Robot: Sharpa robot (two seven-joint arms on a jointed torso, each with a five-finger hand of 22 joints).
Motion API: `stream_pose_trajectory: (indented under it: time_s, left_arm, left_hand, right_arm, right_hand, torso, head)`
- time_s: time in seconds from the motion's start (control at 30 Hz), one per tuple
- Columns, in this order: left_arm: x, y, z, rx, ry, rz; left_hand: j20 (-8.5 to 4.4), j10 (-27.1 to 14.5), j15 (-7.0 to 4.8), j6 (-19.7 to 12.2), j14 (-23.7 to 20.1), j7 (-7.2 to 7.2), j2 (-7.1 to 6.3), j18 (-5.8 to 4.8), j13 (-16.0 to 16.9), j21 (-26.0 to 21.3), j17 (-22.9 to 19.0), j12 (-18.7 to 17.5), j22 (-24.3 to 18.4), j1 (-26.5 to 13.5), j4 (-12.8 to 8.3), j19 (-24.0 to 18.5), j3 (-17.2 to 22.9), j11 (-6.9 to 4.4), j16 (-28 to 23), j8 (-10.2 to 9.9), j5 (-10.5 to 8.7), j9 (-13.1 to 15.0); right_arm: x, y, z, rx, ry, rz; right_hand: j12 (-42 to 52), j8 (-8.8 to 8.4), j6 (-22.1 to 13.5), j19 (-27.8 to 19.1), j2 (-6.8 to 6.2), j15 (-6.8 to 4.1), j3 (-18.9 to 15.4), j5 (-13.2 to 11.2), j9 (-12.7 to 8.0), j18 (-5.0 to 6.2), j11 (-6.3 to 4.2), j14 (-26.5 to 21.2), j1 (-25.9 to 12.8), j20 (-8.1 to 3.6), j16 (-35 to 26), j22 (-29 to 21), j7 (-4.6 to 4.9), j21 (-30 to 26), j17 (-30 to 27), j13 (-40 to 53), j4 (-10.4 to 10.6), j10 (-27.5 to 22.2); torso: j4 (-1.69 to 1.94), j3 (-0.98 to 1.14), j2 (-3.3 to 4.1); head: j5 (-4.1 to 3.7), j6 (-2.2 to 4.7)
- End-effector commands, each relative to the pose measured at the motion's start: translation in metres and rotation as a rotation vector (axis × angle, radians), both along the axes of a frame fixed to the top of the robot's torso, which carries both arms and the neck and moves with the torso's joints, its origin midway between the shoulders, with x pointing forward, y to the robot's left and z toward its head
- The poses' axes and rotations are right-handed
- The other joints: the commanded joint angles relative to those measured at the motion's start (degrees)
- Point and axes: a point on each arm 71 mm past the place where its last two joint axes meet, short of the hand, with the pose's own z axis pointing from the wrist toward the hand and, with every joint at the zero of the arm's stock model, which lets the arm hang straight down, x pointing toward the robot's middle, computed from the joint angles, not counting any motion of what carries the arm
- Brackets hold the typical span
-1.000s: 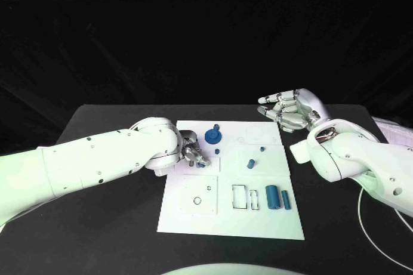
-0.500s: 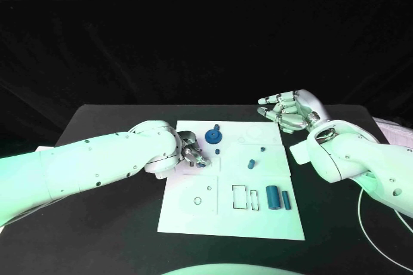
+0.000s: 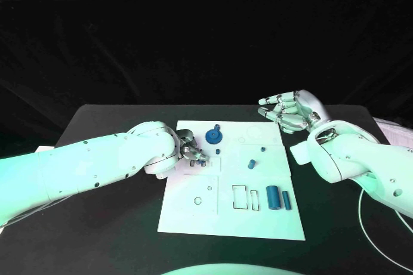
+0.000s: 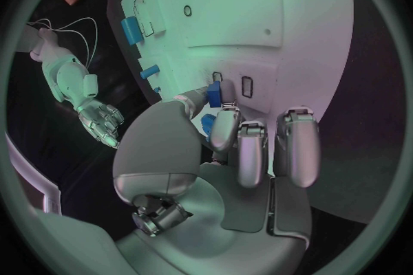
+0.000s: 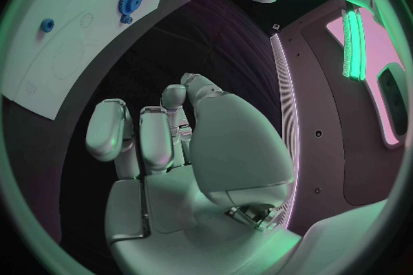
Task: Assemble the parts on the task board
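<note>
Head view: the white task board (image 3: 231, 218) lies mid-bench (image 3: 103, 227). The left hand (image 3: 191, 154) sits over the board's left edge. A blue gear (image 3: 212, 136) stands near the far edge, a blue cylinder (image 3: 272, 196) near the right. The right hand (image 3: 289, 110) hovers beyond the far right corner, fingers loosely apart, holding nothing.

Left wrist view: the left hand (image 4: 226, 151) pinches a small blue part (image 4: 213, 93) above the board.

Right wrist view: the right hand (image 5: 176, 144) is spread over the dark bench.

head looks down; wrists share task board (image 3: 231, 185).
</note>
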Motion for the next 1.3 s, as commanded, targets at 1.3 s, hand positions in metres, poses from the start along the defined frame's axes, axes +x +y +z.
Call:
stream_pose_trajectory:
  time_s: [1.3]
  left_arm:
    - [0.0000,-0.0029,-0.0049,0.054,0.038,-0.046]
  left_hand:
    - [-0.25,0.8,-0.29,0.8,5.8,-1.10,-3.55,-0.49,0.6,0.7,15.1,0.9,8.8,-4.7,-5.8,2.5,2.1,-0.47,0.2,1.7,-0.24,-1.2]
  right_arm:
    - [-0.0014,-0.0009,-0.0012,-0.004,0.000,0.014]
  right_hand:
    - [0.1,0.00,-0.3,-0.3,-0.04,0.34,0.5,0.2,0.0,1.17,0.00,1.4,-0.5,-0.03,-0.4,-0.1,0.11,-0.3,0.0,-0.1,0.0,-0.3]
  torso:
    - [-0.05,0.02,0.07]
  head:
    - [0.05,-0.50]
